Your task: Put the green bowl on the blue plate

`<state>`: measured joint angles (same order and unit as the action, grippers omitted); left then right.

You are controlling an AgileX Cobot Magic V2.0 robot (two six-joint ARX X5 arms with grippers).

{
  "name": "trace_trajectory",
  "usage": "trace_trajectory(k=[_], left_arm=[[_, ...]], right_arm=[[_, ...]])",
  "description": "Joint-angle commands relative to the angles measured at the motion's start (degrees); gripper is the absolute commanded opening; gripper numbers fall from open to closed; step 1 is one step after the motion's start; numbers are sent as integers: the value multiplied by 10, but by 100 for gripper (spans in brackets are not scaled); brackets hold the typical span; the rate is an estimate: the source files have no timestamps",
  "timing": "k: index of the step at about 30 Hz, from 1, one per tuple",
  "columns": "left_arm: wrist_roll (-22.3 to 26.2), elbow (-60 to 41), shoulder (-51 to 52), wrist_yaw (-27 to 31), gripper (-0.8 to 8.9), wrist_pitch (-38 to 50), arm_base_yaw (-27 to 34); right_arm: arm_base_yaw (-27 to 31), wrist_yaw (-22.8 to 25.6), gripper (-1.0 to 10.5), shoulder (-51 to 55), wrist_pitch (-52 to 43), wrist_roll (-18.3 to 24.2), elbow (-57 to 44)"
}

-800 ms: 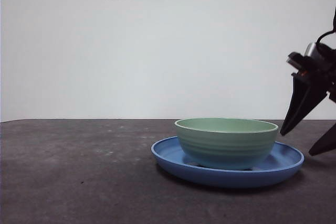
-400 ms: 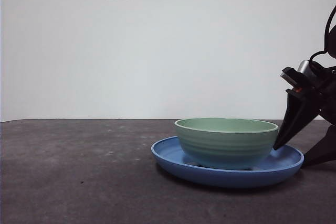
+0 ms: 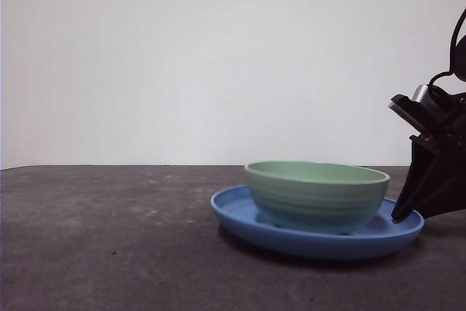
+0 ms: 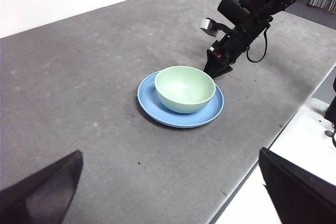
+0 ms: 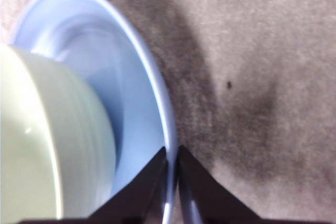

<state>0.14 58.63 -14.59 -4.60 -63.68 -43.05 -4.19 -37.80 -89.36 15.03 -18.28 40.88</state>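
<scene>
right gripper [image 5: 170, 153] dropped and clamped onto blue plate [image 3: 240, 213] rim; plate and green bowl [image 3: 317, 193] now slightly tilted.

No readable text, label, brand or number appears anywhere.

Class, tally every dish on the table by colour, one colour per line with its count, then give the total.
Green: 1, the green bowl
Blue: 1, the blue plate
Total: 2
</scene>
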Motion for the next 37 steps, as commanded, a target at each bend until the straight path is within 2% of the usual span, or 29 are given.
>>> trace_trajectory(k=[1,5,9,19,22,37], left_arm=[[5,6,-1,2,657,7,-5],[5,6,-1,2,657,7,-5],[5,6,-1,2,657,7,-5],[5,6,-1,2,657,7,-5],[5,6,-1,2,657,7,-5],[5,6,-1,2,657,7,-5]], right_arm=[[-2,-19,9,-10,-4,-14,24],[-10,-27,9,-10,14,-41,66],[-40,-21,9,-10,36,-57,111],[-171,77,9,-14,25,-99,144],[-192,83,9,-24,19,-103,144],[-208,103,11,-103,-1,-108,144]])
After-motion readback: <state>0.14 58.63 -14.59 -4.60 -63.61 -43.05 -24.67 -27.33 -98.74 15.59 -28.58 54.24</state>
